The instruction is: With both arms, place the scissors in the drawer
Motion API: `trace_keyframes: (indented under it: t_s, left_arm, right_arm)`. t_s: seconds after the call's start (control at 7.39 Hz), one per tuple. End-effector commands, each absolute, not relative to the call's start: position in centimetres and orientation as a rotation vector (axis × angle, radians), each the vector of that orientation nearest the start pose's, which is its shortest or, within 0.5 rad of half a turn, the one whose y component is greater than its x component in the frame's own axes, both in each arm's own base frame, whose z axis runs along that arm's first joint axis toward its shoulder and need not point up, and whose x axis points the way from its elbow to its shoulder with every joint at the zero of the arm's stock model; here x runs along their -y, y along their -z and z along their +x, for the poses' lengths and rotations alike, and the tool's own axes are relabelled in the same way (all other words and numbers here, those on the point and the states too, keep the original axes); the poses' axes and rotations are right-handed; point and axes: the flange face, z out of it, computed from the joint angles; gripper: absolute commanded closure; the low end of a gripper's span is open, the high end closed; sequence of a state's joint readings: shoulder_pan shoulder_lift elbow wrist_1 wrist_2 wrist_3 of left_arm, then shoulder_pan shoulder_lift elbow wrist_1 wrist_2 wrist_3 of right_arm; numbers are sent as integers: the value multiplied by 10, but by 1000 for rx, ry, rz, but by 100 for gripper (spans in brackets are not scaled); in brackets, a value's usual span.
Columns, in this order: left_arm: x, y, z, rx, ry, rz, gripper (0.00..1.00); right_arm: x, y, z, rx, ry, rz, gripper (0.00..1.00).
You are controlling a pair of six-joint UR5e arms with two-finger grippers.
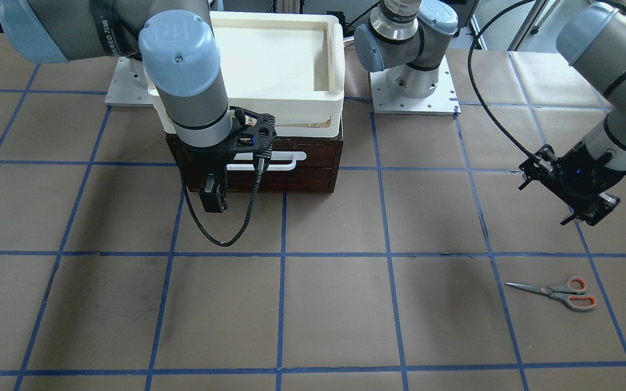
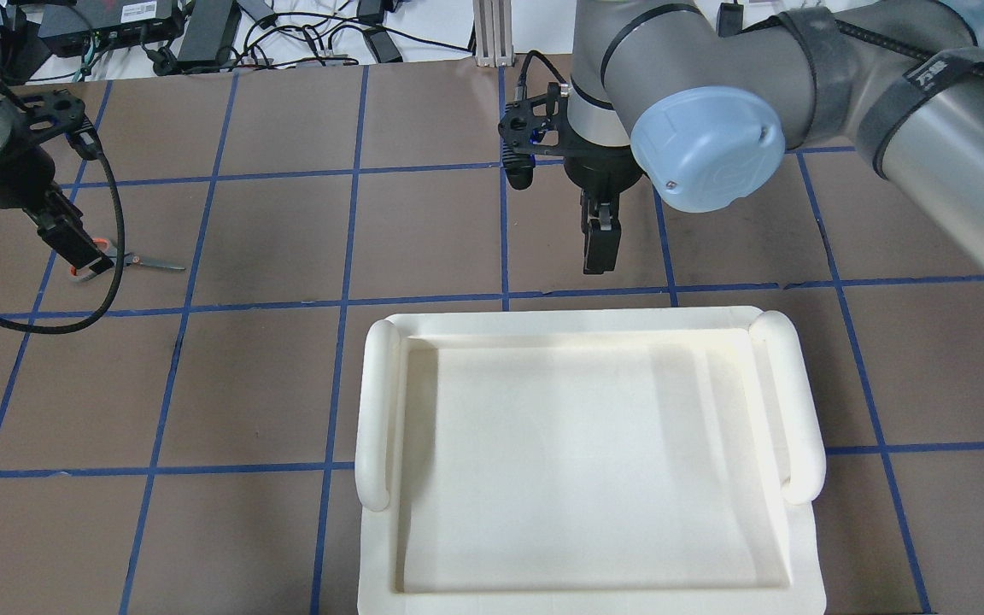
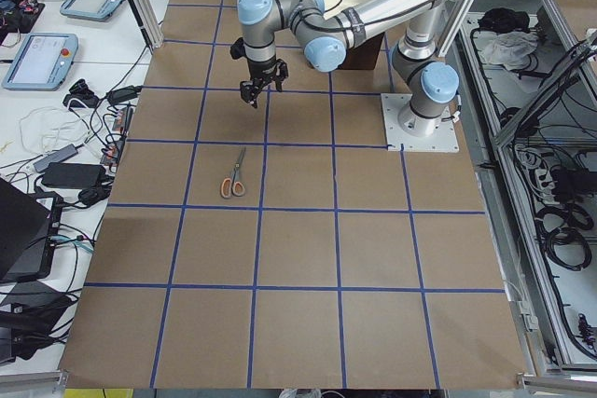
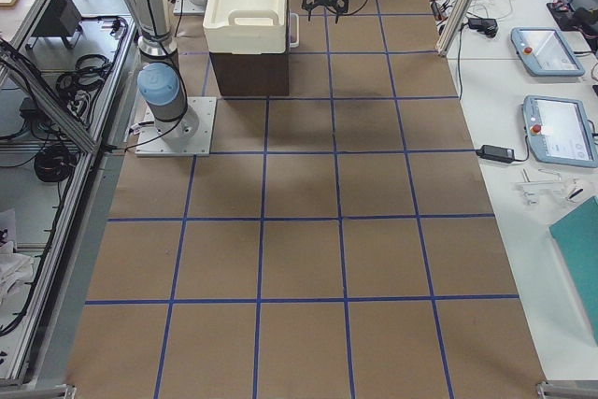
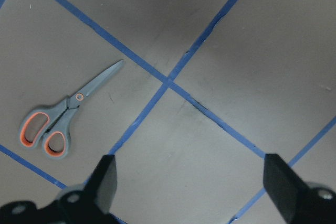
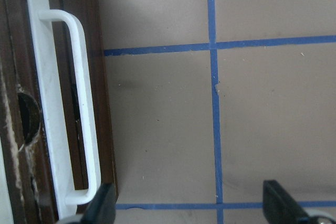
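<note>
Lying at the lower right of the front-facing frame, the scissors (image 1: 555, 293) run almost left-right on the surface (image 1: 345, 309), blades toward frame left. In the overhead view the left claw (image 1: 587, 213) partly hides their loops. It and the right claw (image 1: 212, 200) both gape empty, and the right arm masks part of the closed drawer (image 1: 313, 149).

Tool (image 6: 193, 207) fingers spread wide, table (image 6: 273, 119) between. Drawer (image 6: 13, 51) front, white bar handle (image 6: 84, 98), just outside the view-left finger. Blue tape (image 6: 214, 129) cross ahead of tool.
</note>
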State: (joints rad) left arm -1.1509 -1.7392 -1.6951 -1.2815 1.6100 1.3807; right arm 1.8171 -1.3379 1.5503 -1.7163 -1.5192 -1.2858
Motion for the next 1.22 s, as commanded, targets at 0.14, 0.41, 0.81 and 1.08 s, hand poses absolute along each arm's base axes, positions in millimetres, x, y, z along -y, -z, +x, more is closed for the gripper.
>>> trace_keyframes:
  t_s: [0.14, 0.41, 0.81, 1.08]
  left_arm:
    - [584, -306, 157, -2566, -15, 1704, 0]
    - [608, -266, 176, -2313, 30, 1932, 0]
    - [635, -230, 191, -2213, 26, 2061, 0]
    - [647, -209, 201, -2126, 64, 2190, 0]
  right_arm:
    - [547, -367, 290, -2123, -158, -2080, 0]
    - [540, -356, 304, -2095, -244, -2121, 0]
    - [530, -342, 315, -2072, -306, -2136, 0]
    - [521, -338, 327, -2056, -330, -2143, 0]
